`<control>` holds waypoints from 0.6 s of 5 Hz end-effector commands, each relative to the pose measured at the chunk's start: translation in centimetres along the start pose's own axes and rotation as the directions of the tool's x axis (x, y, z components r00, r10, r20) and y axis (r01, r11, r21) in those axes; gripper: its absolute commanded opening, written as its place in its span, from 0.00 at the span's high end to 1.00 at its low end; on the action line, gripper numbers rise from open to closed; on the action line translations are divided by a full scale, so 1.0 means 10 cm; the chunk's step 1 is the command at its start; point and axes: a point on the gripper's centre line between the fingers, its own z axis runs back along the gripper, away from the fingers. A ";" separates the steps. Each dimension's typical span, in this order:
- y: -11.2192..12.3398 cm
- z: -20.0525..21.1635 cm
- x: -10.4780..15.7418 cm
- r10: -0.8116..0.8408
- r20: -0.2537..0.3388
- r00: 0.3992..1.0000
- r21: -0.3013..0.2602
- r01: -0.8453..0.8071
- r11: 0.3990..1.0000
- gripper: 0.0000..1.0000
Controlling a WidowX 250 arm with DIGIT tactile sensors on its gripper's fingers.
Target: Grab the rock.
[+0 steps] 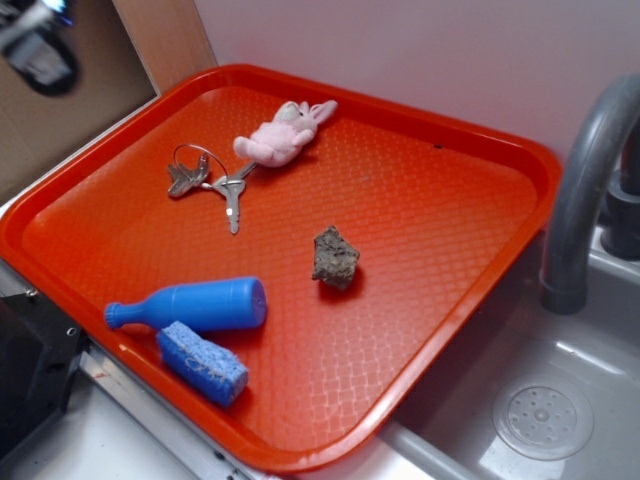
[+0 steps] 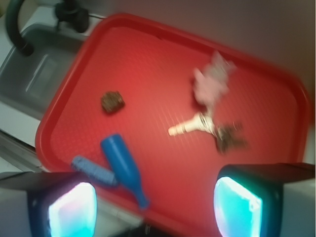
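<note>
The rock [image 1: 336, 257] is seen lying near the middle of the orange tray [image 1: 470, 215], apart from everything else on it; its long axis is judged to run from upper left to lower right in the exterior view, with a blunt corner toward the lower right. Its faces are angular, pitted and mottled grey-brown. In the wrist view the rock [image 2: 112, 101] is noted left of centre on the tray [image 2: 148, 59], blurred. The tray is moulded plastic with a fine waffle texture and a raised rounded rim. No writing or brand can be read anywhere. A smooth blue bottle [image 1: 192, 305] is laid on its side toward the near left corner, neck pointing left, and a porous blue sponge block [image 1: 203, 361] is just beside it, seemingly touching. Toward the far side a metal key bunch on a ring [image 1: 208, 182] is found, joined to a fuzzy pink plush rabbit [image 1: 284, 135]. The hand [image 2: 154, 205] is held high above the tray, well apart from the rock, its two dark fingers [image 2: 249, 197] spread wide with nothing between them. A grey faucet [image 1: 580, 190] and a sink [image 1: 545, 415] are recorded on the right.
</note>
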 end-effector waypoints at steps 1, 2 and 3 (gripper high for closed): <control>-0.36 -0.73 0.54 -0.351 -0.050 0.935 -0.072 0.347 0.935 0.00; -0.50 -1.00 0.63 -0.402 -0.112 0.909 -0.083 0.395 0.915 0.00; -0.55 -1.20 0.64 -0.432 -0.156 0.888 -0.107 0.420 0.901 0.00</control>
